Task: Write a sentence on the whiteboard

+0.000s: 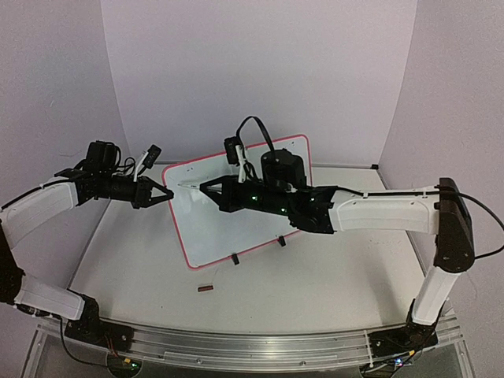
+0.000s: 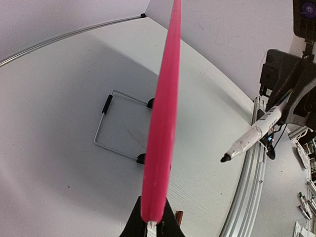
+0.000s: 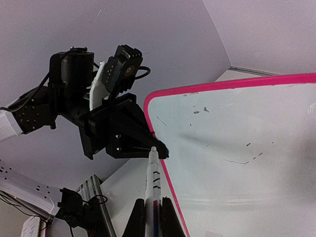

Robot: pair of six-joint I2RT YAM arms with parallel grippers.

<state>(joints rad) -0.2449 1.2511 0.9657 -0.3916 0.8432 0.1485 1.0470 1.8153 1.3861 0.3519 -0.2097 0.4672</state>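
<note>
While left gripper (image 1: 161,194) pinches left rim of whiteboard (image 1: 236,228), whiteboard stands tilted in middle of table (image 1: 331,276). Right gripper (image 1: 206,187) squeezes marker (image 1: 189,186); marker points left, tip near whiteboard's top-left part, not touching. Right arm nearer. Nothing written yet.

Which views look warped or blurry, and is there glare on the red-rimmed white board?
Top view: even soft light, no strong glare on the glossy white red-rimmed whiteboard. Left wrist view: wide-lens warp bends the table edge; the board's rim bulges, edge-on. Right wrist view: a faint pale sheen crosses the board's lower part.
</note>
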